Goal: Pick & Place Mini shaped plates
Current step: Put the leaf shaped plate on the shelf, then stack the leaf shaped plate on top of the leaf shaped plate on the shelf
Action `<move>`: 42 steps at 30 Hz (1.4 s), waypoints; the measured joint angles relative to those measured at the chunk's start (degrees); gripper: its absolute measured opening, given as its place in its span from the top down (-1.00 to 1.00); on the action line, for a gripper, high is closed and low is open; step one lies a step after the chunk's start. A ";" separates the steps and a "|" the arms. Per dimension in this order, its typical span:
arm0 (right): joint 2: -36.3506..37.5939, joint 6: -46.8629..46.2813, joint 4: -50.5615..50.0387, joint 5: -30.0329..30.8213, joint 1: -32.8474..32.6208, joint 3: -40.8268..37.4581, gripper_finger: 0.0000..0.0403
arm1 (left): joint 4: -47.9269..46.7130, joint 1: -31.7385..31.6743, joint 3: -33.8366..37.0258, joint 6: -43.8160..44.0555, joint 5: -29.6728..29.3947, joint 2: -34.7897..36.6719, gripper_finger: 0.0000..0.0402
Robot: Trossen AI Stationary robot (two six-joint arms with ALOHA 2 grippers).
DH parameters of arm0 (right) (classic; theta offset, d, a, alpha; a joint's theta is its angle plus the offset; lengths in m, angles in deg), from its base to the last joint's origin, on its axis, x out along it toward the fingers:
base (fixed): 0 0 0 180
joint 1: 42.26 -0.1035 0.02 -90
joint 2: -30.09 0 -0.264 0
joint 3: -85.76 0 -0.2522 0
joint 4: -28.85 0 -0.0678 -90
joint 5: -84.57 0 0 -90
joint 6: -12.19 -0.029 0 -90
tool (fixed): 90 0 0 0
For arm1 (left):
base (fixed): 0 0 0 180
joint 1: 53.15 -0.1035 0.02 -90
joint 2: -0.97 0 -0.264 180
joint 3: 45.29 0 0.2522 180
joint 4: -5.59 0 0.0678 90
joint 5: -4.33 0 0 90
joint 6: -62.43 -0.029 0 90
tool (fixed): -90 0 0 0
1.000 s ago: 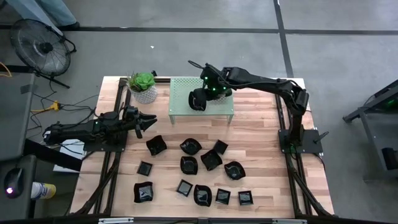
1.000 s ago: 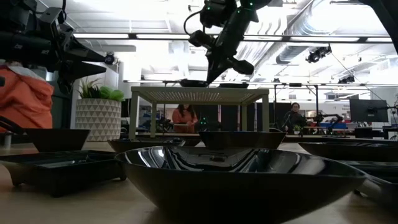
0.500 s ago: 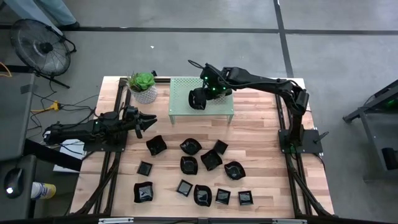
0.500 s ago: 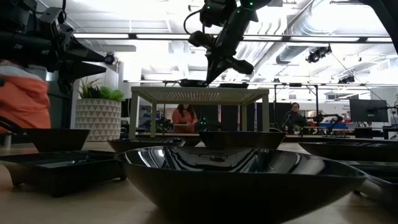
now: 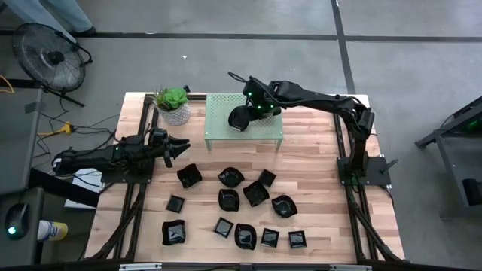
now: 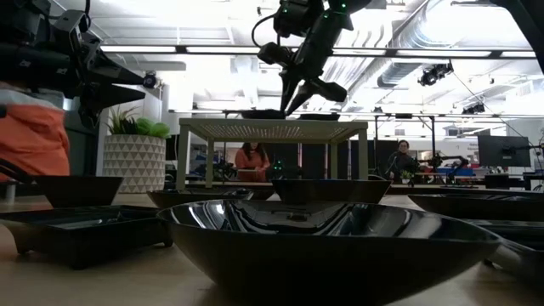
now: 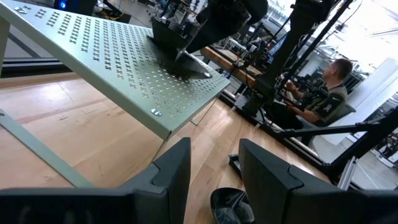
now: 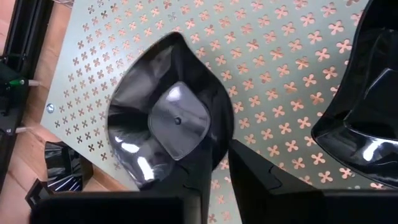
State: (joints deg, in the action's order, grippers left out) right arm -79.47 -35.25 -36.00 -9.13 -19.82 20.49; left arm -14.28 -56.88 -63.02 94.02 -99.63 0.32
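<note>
A light green perforated shelf [image 5: 218, 129] stands at the table's far side. One glossy black mini plate [image 8: 171, 124] rests flat on it, and a second plate [image 8: 367, 112] lies beside it. My right gripper [image 8: 221, 177] hovers at the first plate's edge, fingers slightly apart and pointing down. Several more black plates [image 5: 229, 199] lie on the wooden table nearer the front. My left gripper [image 5: 183, 145] waits open at the table's left side, above the wood, touching nothing. My right gripper is letting go of the plate on the shelf. One finger [image 8: 196, 171] overlaps the plate's rim [image 8: 217, 149] in the wrist view, and the gap between the fingers shows bare shelf. I cannot tell whether the finger touches the rim.
A green plant in a white pot [image 5: 175, 105] stands left of the shelf. The shelf's legs [image 6: 184, 161] rise from the table. Bare wood lies between the shelf and the plates [image 5: 301, 162]. People sit in the room beyond the table [image 7: 329, 87].
My right gripper has shifted a little toward the table's far edge over the shelf. The plate below it stays flat on the shelf.
</note>
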 joint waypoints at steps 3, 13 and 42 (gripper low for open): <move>0.36 0.09 -0.07 -1.29 0.46 -0.02 0.67 | 0.00 0.02 0.00 0.00 0.00 0.00 0.33; 7.03 3.85 -3.34 -0.85 0.85 -0.02 0.61 | 0.00 0.00 -0.02 0.01 0.00 0.01 0.33; 28.77 4.33 -27.12 16.69 -22.26 -16.55 0.61 | 0.00 0.01 -0.01 -0.01 0.00 0.01 0.33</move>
State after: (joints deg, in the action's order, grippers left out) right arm -50.70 -30.92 -63.12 7.56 -42.08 3.94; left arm -14.28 -56.86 -63.03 94.00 -99.63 0.33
